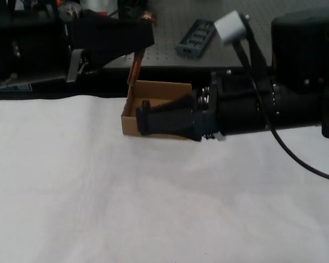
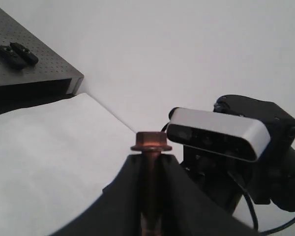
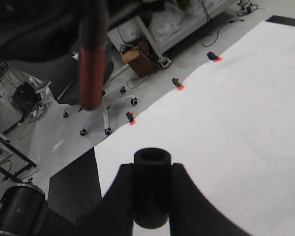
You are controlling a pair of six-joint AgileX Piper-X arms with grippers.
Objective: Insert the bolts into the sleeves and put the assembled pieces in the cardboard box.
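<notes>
My left gripper [image 1: 138,50] is shut on a copper bolt [image 1: 135,70] that hangs shaft-down above the back left corner of the cardboard box [image 1: 159,90]. In the left wrist view the bolt [image 2: 150,147] stands between the fingers of the left gripper [image 2: 150,169], flanged head out. My right gripper [image 1: 145,118] comes in from the right, in front of the box, shut on a black sleeve [image 1: 145,107]. In the right wrist view the sleeve [image 3: 151,189] sits between the right gripper [image 3: 151,172] fingers with its bore facing outward. The bolt [image 3: 92,64] hangs a short way off from it.
A white cloth [image 1: 98,192] covers the near bench. Behind it lies a perforated metal plate with a dark ridged device [image 1: 196,37]. The right arm's white wrist camera [image 1: 230,26] and a black cable [image 1: 301,161] are at the right. Two small black parts [image 2: 17,54] lie on the plate.
</notes>
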